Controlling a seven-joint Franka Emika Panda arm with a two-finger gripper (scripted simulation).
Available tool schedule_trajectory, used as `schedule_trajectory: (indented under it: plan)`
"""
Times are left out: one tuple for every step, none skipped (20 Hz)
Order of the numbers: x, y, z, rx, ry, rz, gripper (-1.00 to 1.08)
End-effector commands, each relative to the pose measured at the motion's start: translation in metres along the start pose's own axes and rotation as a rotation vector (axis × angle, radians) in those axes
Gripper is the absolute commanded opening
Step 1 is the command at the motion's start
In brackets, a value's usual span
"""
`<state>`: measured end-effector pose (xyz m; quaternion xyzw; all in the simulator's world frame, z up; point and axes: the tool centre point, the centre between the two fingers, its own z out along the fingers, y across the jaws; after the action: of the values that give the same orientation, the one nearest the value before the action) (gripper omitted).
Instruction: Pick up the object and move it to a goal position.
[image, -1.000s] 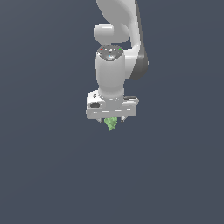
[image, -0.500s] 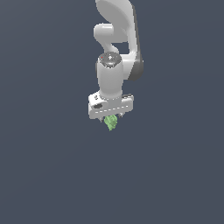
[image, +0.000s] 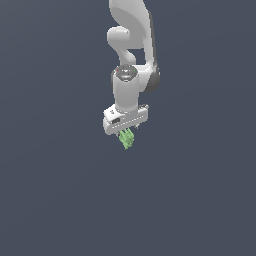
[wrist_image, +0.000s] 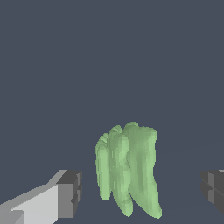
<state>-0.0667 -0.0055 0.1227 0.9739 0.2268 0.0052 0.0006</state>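
The object (image: 127, 139) is a small light-green lumpy item showing just under the white hand in the exterior view. In the wrist view the object (wrist_image: 129, 173) stands upright between the two dark fingertips, with a gap on each side and nothing touching it. My gripper (image: 126, 133) is directly over the object, open, with a jaw on either side of it (wrist_image: 142, 190). One fingertip (wrist_image: 70, 192) is closer to the object than the other fingertip (wrist_image: 213, 189). In the exterior view the fingers are mostly hidden behind the hand and the object.
A uniform dark grey-blue surface fills both views. The white arm (image: 131, 45) rises above the hand toward the top of the exterior view. No other objects or edges show.
The hand has turned about its vertical axis, so its bar now sits tilted in the exterior view. The upper arm has shifted slightly. The green object has hardly moved.
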Motion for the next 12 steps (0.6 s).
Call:
schedule_trajectory:
  plan:
    - [-0.0066, -0.0032, 0.0043, 0.002, -0.005, -0.031, 1.00]
    - [-0.0084, -0.0041, 0.0055, 0.002, -0.006, -0.039, 1.00]
    - [-0.0099, -0.0048, 0.0065, 0.003, -0.008, -0.045, 1.00]
    - [-0.0111, -0.0053, 0.0072, 0.003, -0.009, -0.050, 1.00]
    - [-0.0119, -0.0058, 0.0078, 0.004, -0.009, -0.054, 1.00]
    - [-0.0124, -0.0060, 0.0081, 0.004, -0.010, -0.056, 1.00]
    - [-0.0126, -0.0061, 0.0082, 0.004, -0.010, -0.057, 1.00]
    - [-0.0117, -0.0056, 0.0077, 0.004, -0.009, -0.052, 1.00]
    - [-0.0118, -0.0056, 0.0081, 0.004, -0.009, -0.052, 1.00]
    - [-0.0118, -0.0056, 0.0091, 0.004, -0.009, -0.052, 1.00]
    - [-0.0120, -0.0056, 0.0107, 0.004, -0.009, -0.052, 1.00]
    - [-0.0120, -0.0059, 0.0130, 0.004, -0.009, -0.053, 1.00]
